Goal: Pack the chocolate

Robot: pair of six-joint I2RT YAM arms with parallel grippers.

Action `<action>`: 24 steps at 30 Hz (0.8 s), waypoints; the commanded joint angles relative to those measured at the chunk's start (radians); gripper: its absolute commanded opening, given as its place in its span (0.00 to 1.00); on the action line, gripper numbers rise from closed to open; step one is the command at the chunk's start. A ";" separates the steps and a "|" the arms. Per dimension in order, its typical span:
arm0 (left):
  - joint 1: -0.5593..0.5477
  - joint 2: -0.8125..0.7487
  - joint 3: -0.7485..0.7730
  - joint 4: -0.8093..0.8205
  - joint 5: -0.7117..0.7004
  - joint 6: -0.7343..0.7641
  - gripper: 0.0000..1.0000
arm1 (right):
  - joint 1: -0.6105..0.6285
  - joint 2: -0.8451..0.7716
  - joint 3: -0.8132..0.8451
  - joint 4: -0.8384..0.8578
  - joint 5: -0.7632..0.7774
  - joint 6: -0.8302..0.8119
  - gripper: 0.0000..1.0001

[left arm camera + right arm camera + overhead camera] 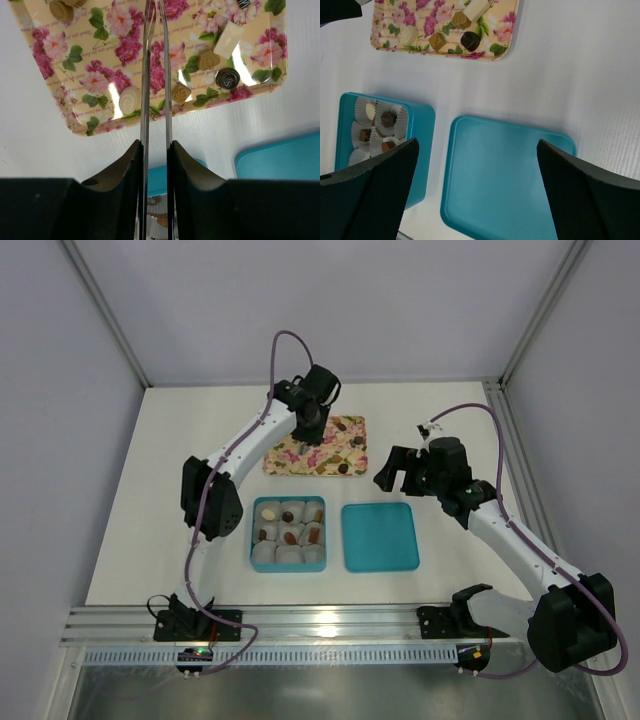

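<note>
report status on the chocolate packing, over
Left end effector over tray, nearly closed, grip unclear; right end effector open by lid. Some chocolate boxed, several pieces on tray. Lid off, box unobstructed.

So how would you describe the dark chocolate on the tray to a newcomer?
Find the pink floral tray beyond the teal box. At its near right corner sits a round chocolate. Its neighbours are tan or white; it is near-black.
</note>
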 commanded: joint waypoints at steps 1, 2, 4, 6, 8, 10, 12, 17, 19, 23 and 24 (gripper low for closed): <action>0.004 -0.061 -0.014 -0.002 -0.002 0.001 0.29 | 0.002 -0.008 0.005 0.030 0.005 -0.006 1.00; 0.004 -0.067 -0.026 -0.002 -0.001 0.001 0.31 | 0.003 -0.008 0.005 0.029 0.005 -0.007 1.00; 0.004 -0.088 -0.040 -0.003 0.004 -0.004 0.33 | 0.003 -0.008 0.004 0.029 0.005 -0.007 1.00; 0.004 -0.108 -0.070 -0.004 0.007 -0.005 0.38 | 0.003 -0.008 0.002 0.030 0.007 -0.006 1.00; 0.004 -0.142 -0.093 -0.002 0.018 -0.005 0.42 | 0.004 -0.008 0.001 0.033 0.004 -0.003 1.00; 0.002 -0.162 -0.123 -0.016 0.037 -0.005 0.43 | 0.003 -0.007 -0.001 0.035 0.002 -0.004 1.00; 0.001 -0.190 -0.150 -0.031 0.059 -0.002 0.43 | 0.003 -0.007 -0.001 0.036 0.002 -0.004 1.00; -0.010 -0.248 -0.218 -0.059 0.090 0.005 0.43 | 0.004 -0.010 -0.005 0.039 0.004 -0.001 1.00; -0.022 -0.257 -0.236 -0.072 0.088 0.012 0.43 | 0.003 -0.010 -0.004 0.041 0.001 0.002 1.00; -0.034 -0.257 -0.256 -0.077 0.082 0.019 0.43 | 0.003 -0.016 -0.007 0.039 -0.001 0.005 1.00; -0.038 -0.254 -0.259 -0.073 0.085 0.021 0.43 | 0.003 -0.019 -0.008 0.041 -0.001 0.005 1.00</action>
